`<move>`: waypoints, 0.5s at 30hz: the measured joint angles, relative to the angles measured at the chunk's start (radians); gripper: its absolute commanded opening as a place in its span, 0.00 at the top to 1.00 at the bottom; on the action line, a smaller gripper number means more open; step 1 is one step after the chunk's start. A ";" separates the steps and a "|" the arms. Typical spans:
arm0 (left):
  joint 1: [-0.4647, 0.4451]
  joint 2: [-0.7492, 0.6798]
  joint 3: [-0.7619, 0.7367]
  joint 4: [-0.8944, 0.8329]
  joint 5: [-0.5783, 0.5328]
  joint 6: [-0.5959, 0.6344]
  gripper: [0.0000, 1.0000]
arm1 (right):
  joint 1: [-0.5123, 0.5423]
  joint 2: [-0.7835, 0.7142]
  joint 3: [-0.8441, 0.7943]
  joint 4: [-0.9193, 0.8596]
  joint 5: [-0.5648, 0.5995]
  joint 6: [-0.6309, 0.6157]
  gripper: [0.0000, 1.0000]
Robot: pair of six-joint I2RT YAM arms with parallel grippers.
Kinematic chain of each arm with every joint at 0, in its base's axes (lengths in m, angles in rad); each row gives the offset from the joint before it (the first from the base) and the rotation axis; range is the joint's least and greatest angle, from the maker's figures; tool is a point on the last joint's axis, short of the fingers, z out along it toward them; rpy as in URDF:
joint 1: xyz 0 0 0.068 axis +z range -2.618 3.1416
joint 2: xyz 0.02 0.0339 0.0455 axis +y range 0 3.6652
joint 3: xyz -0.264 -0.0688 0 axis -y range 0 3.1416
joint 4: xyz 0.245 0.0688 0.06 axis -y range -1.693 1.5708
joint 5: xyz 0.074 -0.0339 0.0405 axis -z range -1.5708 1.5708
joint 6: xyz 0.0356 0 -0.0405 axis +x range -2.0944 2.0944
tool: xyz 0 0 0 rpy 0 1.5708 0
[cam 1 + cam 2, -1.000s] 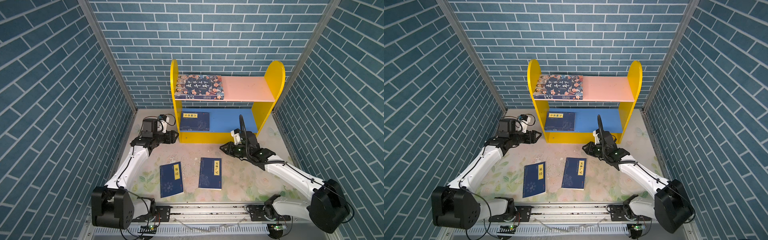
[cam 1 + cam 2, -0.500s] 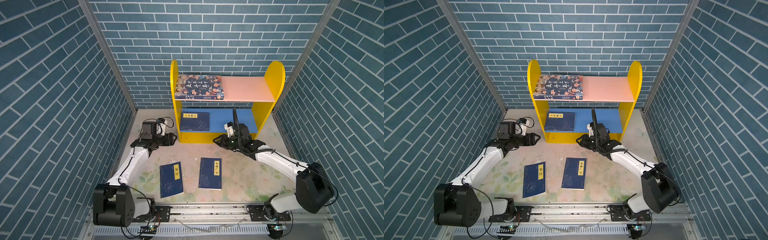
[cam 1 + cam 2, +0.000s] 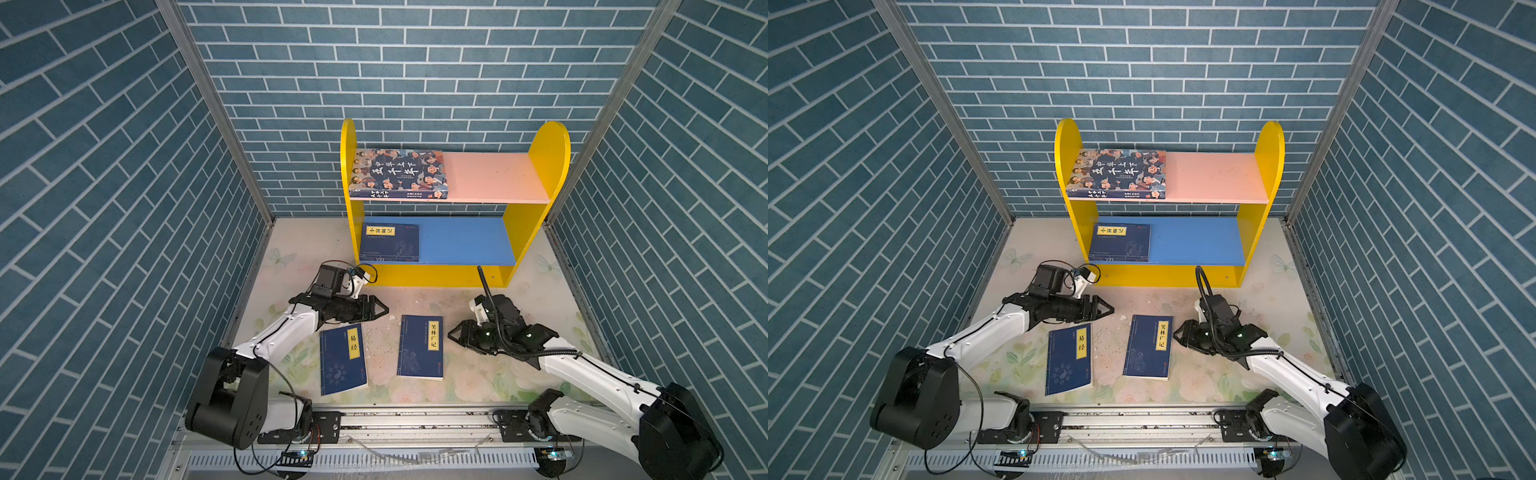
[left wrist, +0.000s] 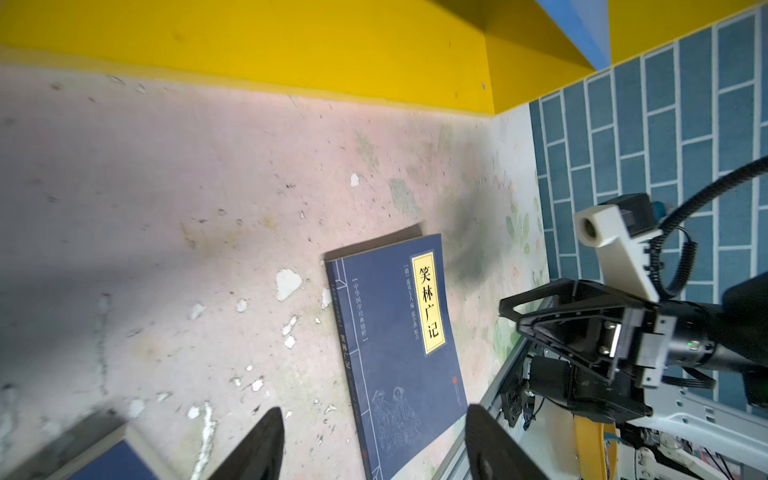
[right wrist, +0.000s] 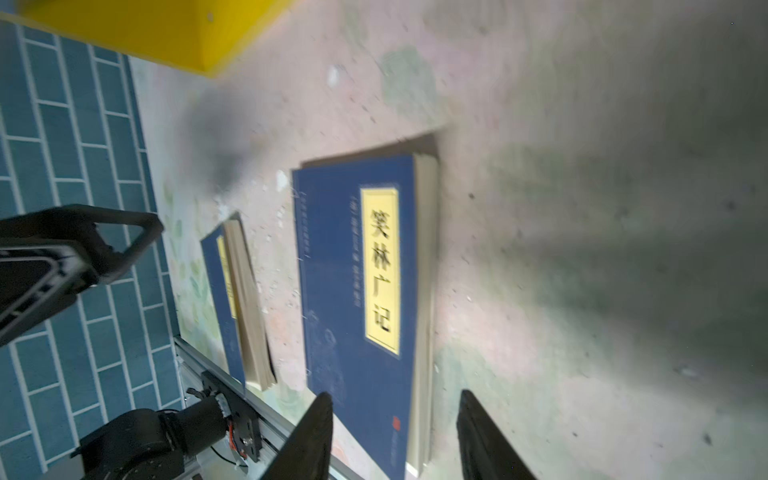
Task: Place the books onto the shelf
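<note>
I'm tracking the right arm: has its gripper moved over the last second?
Yes. The right gripper has drawn back from the yellow shelf toward the front rail, and is now beside the right-hand navy book.

The shelf [image 3: 549,166] has yellow side panels, a pink upper board [image 3: 490,178] and a blue lower board [image 3: 461,241]. The cartoon book [image 3: 399,172] at the pink board's left edge is dark navy with a ring of cartoon faces and large white characters. The lower-board book [image 3: 390,245] is navy with a yellow label. The left book [image 3: 343,361] and the middle book [image 3: 419,347] on the table [image 3: 478,386] are navy with yellow vertical labels, black characters and faint pale line art. The middle book also has a small red stamp and cream page edges. The table has a pale pink-cream floral print with green leaves and white chipped flecks. The walls [image 3: 415,62] carry a teal-blue brick pattern with light grout lines. The left gripper [image 3: 383,309] and right gripper [image 3: 451,336] are black. The arms [image 3: 598,376] are white with black joints.
</note>
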 measured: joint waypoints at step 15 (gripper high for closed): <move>-0.142 0.218 -0.001 0.041 -0.008 -0.010 0.29 | 0.031 0.102 -0.106 0.259 -0.061 0.101 0.46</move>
